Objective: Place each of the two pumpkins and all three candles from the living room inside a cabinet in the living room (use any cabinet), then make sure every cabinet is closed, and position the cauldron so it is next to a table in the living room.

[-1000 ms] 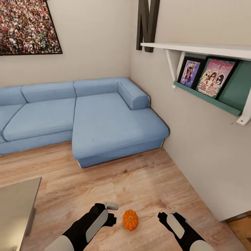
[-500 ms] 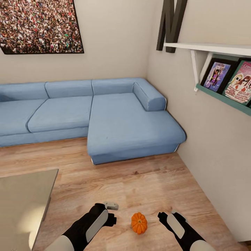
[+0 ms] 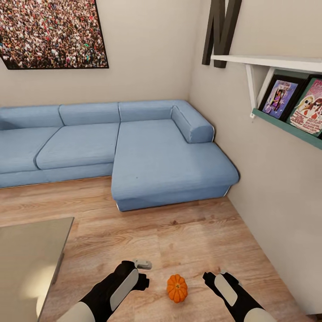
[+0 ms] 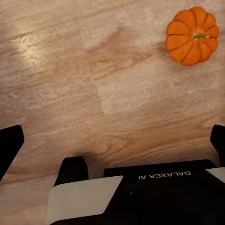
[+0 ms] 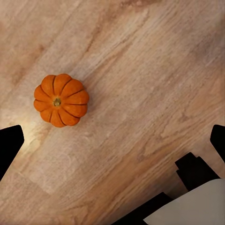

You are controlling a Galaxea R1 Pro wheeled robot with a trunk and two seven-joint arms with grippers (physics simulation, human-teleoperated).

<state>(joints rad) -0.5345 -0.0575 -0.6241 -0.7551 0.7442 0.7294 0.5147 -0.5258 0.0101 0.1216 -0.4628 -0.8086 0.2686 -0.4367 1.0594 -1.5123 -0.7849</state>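
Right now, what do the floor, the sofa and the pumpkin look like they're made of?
Floor: wood or wood-look laminate with visible grain and plank seams, slight sheen. Sofa: matte blue upholstery, probably fabric, with stitched seams. Pumpkin: smooth, ribbed orange skin; real or plastic, can't tell.

Left gripper [image 3: 142, 276] and right gripper [image 3: 210, 278] held low, forearms angled inward, jaws spread wide, empty.

Matt ribbed pumpkin [image 3: 177, 288], wood-grain plank floor [image 3: 192, 237], blue cloth sofa [image 3: 134, 152], glossy table [image 3: 27, 264]
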